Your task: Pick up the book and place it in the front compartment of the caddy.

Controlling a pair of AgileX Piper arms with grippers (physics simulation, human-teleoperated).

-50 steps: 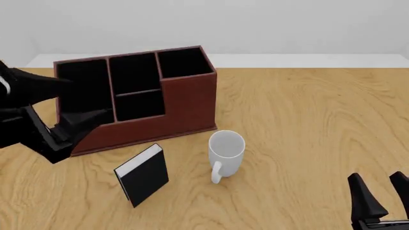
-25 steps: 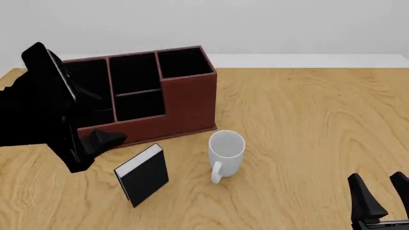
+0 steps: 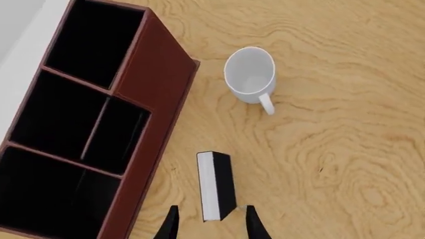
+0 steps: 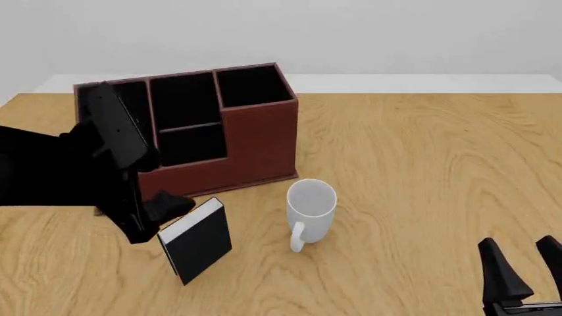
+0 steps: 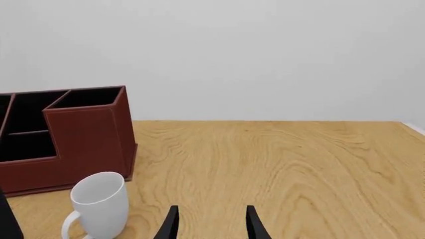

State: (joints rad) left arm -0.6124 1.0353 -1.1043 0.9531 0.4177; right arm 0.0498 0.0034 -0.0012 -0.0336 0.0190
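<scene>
Our left gripper (image 3: 209, 226), fingers spread, hovers directly above the book (image 3: 215, 185), which stands on the tabletop (image 4: 422, 171) beside the caddy (image 4: 255, 138), its spine running straight ahead between the fingers, while our right gripper (image 4: 525, 270), also spread, sits well apart.

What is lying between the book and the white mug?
Nothing: only bare table separates the book from the mug, clearest in the left wrist view.

It was a bare simulated desk setting: a pale wood-grain bench (image 4: 422, 171) against a blank white wall (image 5: 265, 55), carrying a wooden desk caddy (image 4: 255, 141) and white mug (image 4: 311, 209).
</scene>
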